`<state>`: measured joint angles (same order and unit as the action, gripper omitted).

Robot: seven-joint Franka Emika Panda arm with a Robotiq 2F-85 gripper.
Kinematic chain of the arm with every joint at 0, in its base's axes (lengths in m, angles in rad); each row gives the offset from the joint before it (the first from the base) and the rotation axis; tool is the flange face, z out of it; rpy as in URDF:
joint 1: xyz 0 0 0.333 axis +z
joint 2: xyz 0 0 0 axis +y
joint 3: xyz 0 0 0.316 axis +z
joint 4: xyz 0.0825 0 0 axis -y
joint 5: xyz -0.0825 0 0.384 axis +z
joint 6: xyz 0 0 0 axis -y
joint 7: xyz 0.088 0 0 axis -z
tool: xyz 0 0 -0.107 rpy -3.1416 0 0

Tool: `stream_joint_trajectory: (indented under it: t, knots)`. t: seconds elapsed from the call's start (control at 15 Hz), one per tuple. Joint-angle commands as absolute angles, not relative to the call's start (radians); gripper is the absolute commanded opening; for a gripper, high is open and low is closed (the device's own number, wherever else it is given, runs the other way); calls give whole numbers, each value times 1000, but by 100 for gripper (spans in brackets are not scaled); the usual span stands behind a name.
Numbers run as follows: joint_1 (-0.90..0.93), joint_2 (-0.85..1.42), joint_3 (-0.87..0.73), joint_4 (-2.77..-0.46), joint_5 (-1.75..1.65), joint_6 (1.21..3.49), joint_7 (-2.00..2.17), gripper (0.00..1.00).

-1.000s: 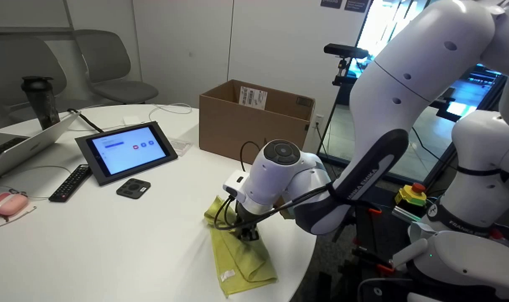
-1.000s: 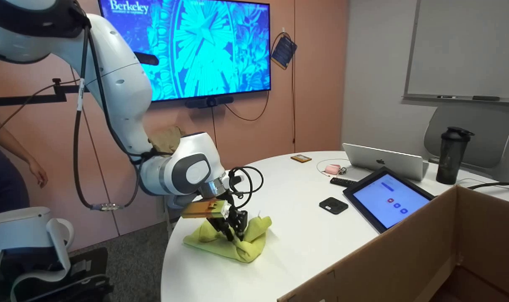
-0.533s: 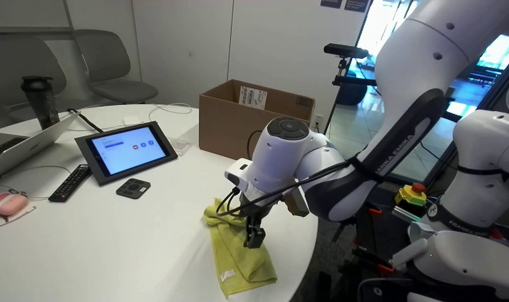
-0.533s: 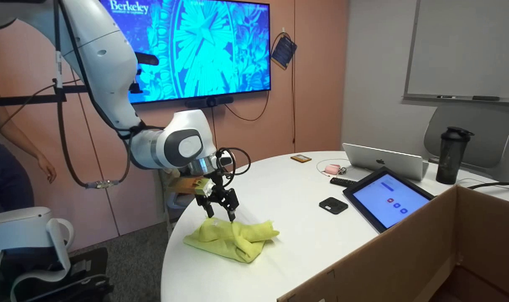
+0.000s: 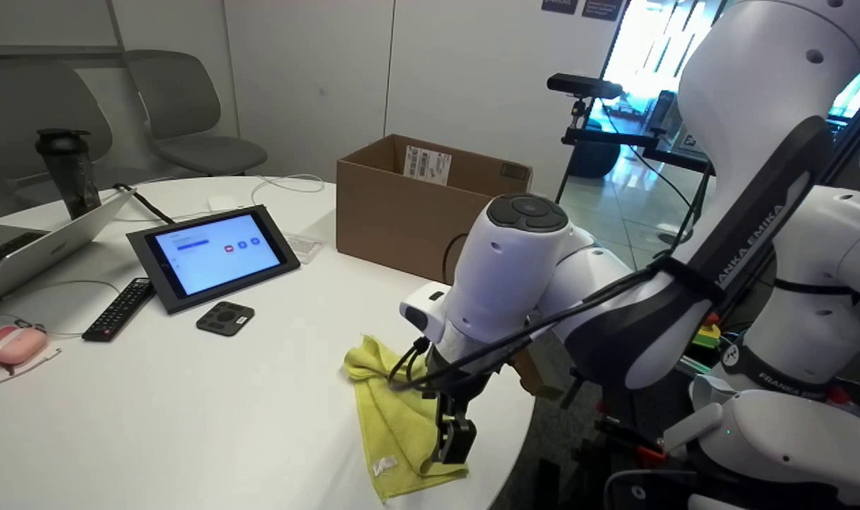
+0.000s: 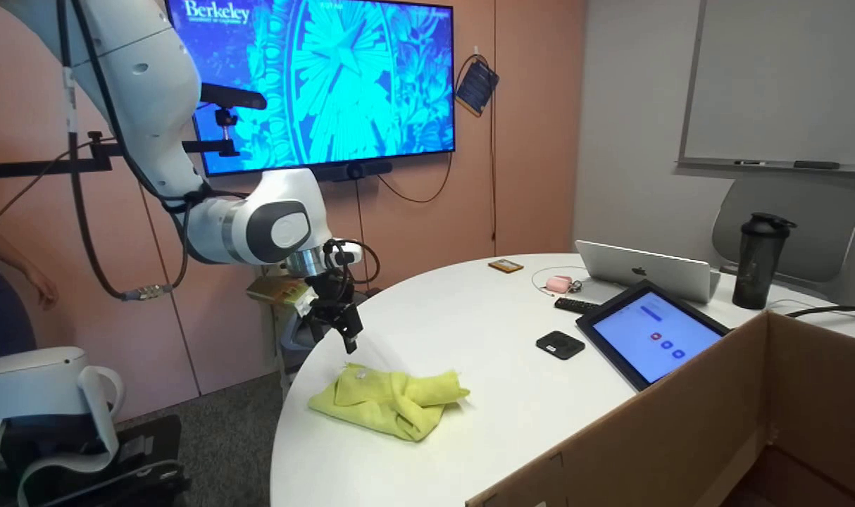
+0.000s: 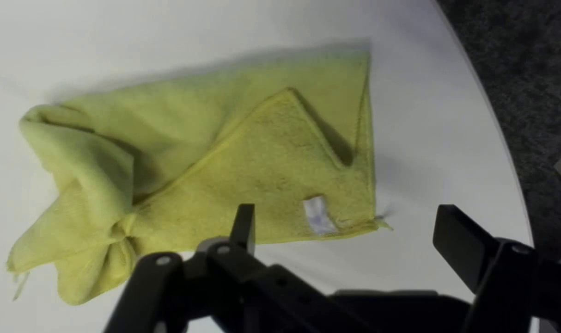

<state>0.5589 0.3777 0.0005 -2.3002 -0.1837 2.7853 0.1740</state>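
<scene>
A yellow-green cloth (image 7: 262,152) lies partly folded on the white table, bunched at one end, with a small white label near a corner. Both exterior views show it close to the table's rim, the cloth (image 6: 392,403) resting flat and loose. Above it, clear of the fabric, hangs my gripper (image 6: 334,339), on the rim side of the cloth. In the wrist view the gripper (image 7: 347,217) has its black fingers (image 7: 465,245) spread wide with nothing between them. The labelled corner shows below and beyond that gap.
An open cardboard box (image 5: 402,212) stands on the table. A tablet on a stand (image 5: 221,255), a black puck-like device (image 5: 225,318), a remote (image 5: 120,309), a laptop (image 6: 646,272) and a dark bottle (image 6: 757,264) sit further off. The table's edge (image 7: 507,143) curves beside the cloth.
A second ago the fingers were down in the cloth and closer together. They have since spread, and the arm has risen and drawn back toward the rim, leaving the cloth on the table.
</scene>
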Motion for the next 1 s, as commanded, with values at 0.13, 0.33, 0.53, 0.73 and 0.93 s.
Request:
stream_joint_trajectory:
  t: [0.13, 0.33, 0.53, 0.73, 0.93]
  knots:
    - [665, 365, -56, -2399, -368, 2851, 457, 100]
    - [797, 385, -190, -2411, -547, 2878, 664, 100]
    - [899, 412, -291, -2398, -690, 2883, 828, 100]
    - [987, 447, -360, -2376, -796, 2880, 985, 100]
    - [1010, 460, -348, -2379, -799, 2880, 1024, 100]
